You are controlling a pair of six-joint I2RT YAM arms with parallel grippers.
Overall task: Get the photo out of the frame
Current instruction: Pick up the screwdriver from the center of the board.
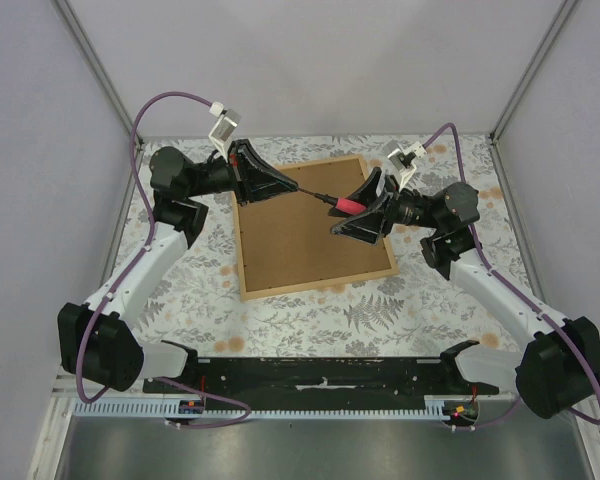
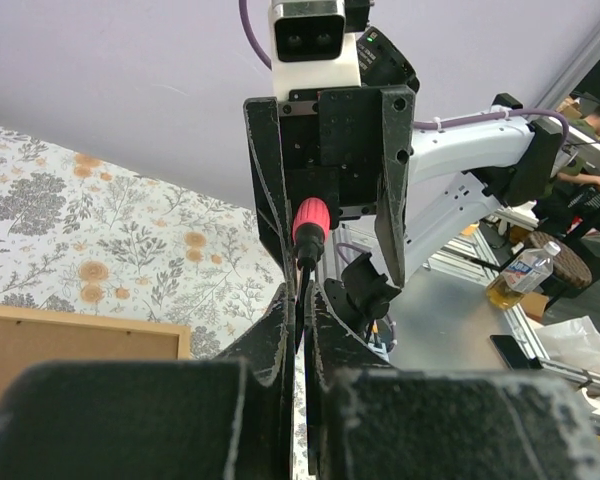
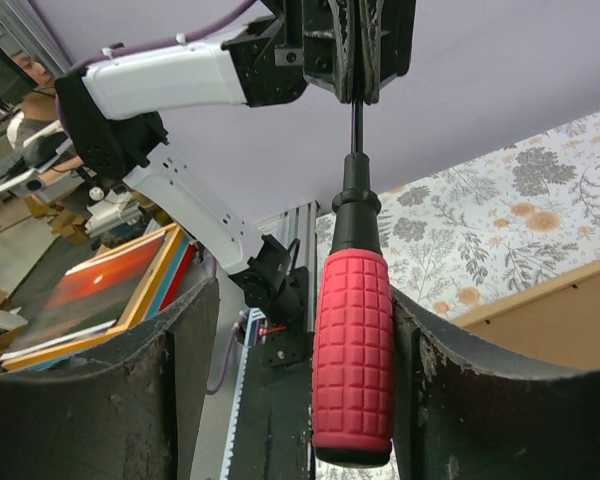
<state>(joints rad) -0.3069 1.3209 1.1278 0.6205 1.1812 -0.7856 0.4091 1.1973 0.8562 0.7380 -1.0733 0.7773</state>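
Item: the frame (image 1: 280, 235), a flat rectangle of thin light-tan wooden strips. It lies back-side up on a floral-print tablecloth (image 1: 180, 270), with its matt brown backing board (image 1: 320, 255) uppermost. The photo is not visible in any view. It is judged to sit face-down under that board, so it is below both end effectors. Tool: a screwdriver (image 3: 352, 350) with a slim dark metal shaft, a black collar and a red handle moulded in a raised grid. It is held in the air above the far half of the frame, its long axis running straight from one gripper to the other. Left gripper (image 1: 295, 187): pressed together on the shaft tip and carrying the tool, poised over the frame's far-left corner. Right gripper (image 1: 352, 213): its black fingers (image 3: 130, 400) stand spread to either side of the red handle. One finger looks to be against the handle and a gap shows at the other, so no firm grip is evident. It hangs over the frame's right side. The board is directly beneath both grippers and neither is clearly nearer. The deciding relation is that the handle lies lengthwise inside the right gripper's span, pointing away from its wrist. The next step appears to be a handover, with the right gripper closing on the handle before the left lets go. Any clips or tabs on the board are too small to make out.
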